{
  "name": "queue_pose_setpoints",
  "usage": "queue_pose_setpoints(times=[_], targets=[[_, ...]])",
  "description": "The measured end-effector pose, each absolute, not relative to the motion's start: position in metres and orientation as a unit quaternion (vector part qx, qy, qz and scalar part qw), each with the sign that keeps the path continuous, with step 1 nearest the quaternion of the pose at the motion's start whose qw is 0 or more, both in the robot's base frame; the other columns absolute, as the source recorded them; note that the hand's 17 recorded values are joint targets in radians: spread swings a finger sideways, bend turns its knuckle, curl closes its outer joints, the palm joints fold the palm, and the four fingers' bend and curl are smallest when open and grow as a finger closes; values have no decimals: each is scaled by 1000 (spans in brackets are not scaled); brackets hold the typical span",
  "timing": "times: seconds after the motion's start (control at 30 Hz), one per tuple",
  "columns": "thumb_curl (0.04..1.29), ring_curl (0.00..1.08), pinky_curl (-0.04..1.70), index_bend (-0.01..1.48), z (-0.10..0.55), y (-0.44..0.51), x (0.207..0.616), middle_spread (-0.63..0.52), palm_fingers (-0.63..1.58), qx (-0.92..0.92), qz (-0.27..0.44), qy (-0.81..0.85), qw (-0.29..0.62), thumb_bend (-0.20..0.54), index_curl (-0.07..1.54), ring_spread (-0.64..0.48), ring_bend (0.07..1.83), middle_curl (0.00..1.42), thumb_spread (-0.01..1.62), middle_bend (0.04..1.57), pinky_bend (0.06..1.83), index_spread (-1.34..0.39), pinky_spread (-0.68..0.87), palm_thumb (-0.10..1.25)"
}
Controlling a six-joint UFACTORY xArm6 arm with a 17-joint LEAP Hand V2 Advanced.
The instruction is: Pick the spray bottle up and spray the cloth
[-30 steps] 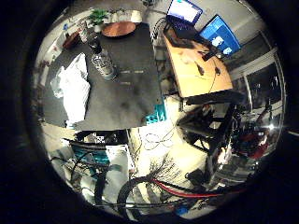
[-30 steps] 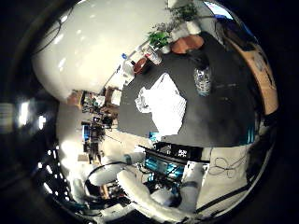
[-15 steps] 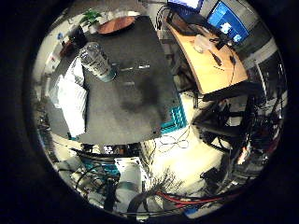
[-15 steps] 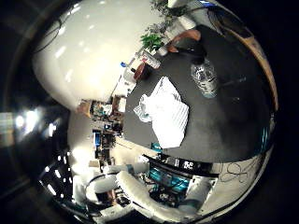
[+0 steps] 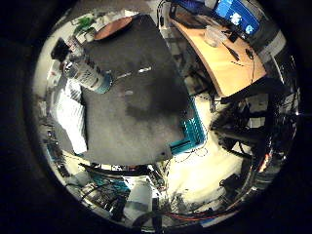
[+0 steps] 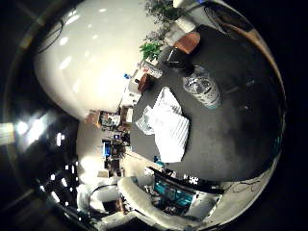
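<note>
A clear spray bottle with a dark top (image 5: 86,73) stands upright on a black table (image 5: 136,112). A white crumpled cloth (image 5: 70,112) lies flat on the table close beside it. The right thumb side palm view shows the bottle (image 6: 200,87) from above, with the cloth (image 6: 168,120) on the same table (image 6: 236,130). My hand is high above the table, well away from both.
A wooden desk (image 5: 226,60) with monitors stands beside the table. A teal crate (image 5: 191,132) sits at the table's edge. A potted plant (image 6: 154,43) and a round brown stool (image 5: 113,26) are past the far end. The white arm (image 6: 144,207) reaches in below.
Both views have shifted and the table, bottle and cloth fill more of them, so the palm has come closer. The bottle and cloth have not moved on the table.
</note>
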State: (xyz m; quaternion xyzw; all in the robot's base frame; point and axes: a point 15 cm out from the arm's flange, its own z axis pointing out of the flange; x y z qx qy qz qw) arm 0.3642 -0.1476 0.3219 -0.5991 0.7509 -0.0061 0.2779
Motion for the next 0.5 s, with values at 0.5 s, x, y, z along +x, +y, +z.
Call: queue_pose_setpoints(times=[0.5], targets=[[335, 268, 284, 142, 300, -138, 404, 75, -87, -593, -3, 744, 307, -36, 214, 309, 247, 193, 845, 156, 785, -384, 563, 225]])
